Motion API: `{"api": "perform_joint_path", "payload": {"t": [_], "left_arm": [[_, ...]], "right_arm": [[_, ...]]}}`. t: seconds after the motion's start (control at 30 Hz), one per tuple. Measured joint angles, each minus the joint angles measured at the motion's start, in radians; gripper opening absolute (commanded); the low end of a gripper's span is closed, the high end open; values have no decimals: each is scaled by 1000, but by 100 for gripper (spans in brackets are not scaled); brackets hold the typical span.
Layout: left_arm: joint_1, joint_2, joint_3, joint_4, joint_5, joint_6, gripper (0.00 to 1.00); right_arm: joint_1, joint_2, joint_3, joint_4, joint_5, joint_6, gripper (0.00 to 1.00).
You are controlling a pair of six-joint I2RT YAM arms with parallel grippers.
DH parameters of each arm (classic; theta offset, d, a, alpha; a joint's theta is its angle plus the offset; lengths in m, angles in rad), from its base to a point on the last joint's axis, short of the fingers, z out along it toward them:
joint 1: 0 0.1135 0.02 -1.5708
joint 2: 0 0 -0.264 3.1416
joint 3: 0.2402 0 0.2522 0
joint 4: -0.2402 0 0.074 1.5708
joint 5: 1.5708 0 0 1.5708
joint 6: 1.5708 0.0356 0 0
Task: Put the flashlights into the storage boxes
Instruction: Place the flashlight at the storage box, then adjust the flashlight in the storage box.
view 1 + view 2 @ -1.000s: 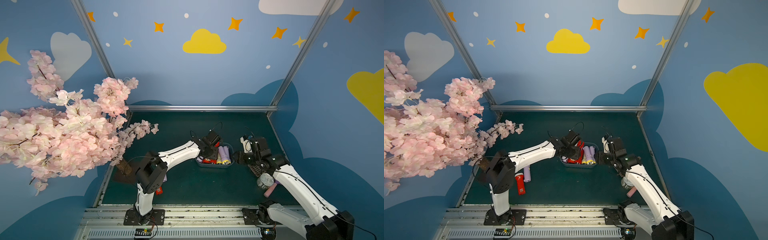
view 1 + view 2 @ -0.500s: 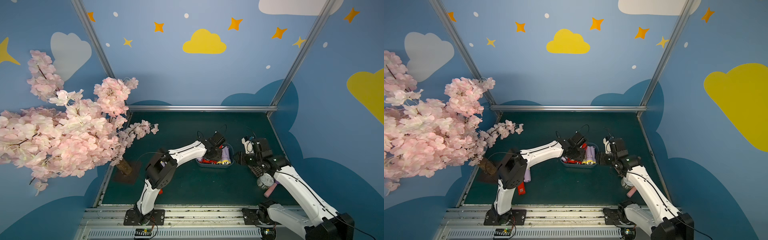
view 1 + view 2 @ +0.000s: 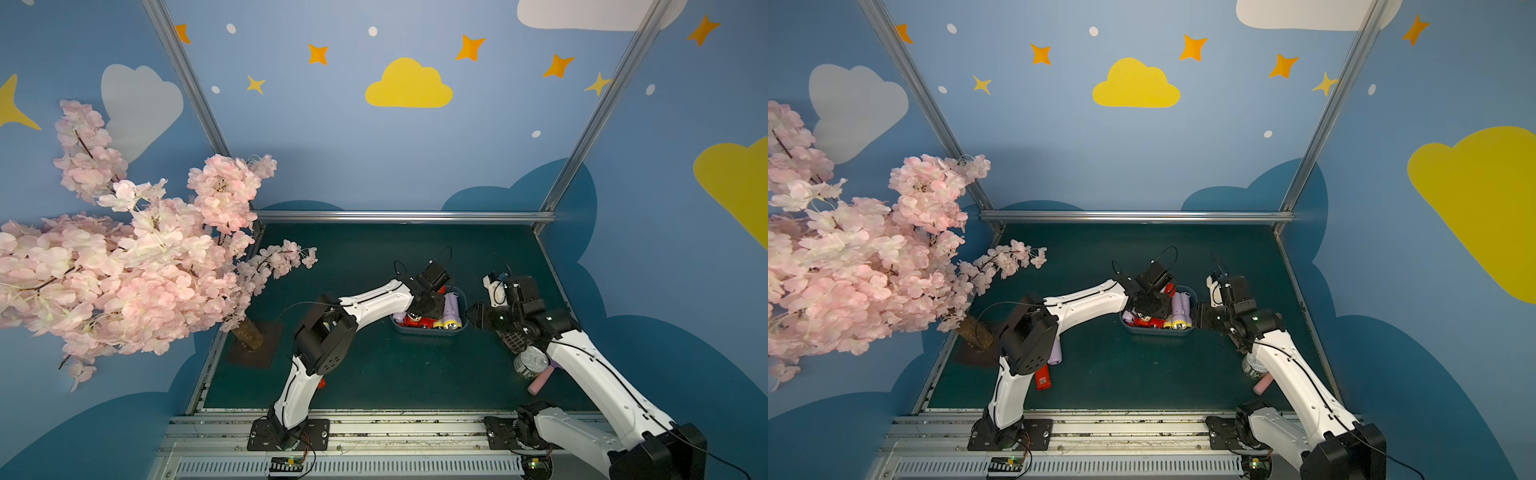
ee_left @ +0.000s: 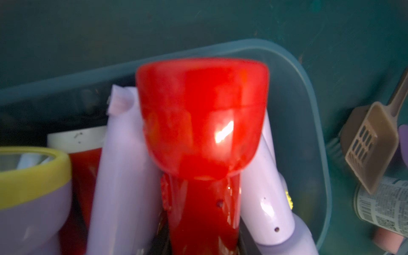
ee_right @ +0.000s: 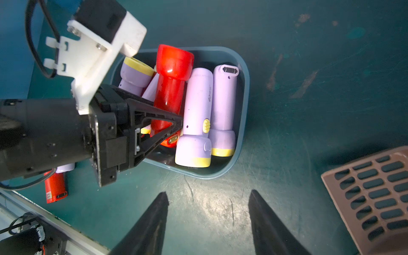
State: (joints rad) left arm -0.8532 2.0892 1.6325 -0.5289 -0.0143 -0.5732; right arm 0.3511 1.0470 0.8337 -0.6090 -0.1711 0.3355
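Left hand (image 5: 176, 128) carried one red flashlight (image 5: 170, 88) over one bin (image 5: 245, 92).

left pincer (image 5: 180, 128) – holding red flashlight (image 5: 170, 92) – moved further over bin (image 5: 246, 99).

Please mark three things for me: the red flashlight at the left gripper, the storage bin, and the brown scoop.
red flashlight (image 5: 169, 92): right wrist view, on its barrel.
storage bin (image 5: 246, 88): right wrist view, on its rim.
brown scoop (image 5: 375, 187): right wrist view, on its slotted face.
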Motion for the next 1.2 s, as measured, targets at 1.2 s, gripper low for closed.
{"api": "perform_joint_path", "payload": {"t": [1.2], "left_arm": [[18, -74, -127, 68, 58, 13, 43]], "right_arm": [[72, 553, 215, 115, -72, 6, 52]]}}
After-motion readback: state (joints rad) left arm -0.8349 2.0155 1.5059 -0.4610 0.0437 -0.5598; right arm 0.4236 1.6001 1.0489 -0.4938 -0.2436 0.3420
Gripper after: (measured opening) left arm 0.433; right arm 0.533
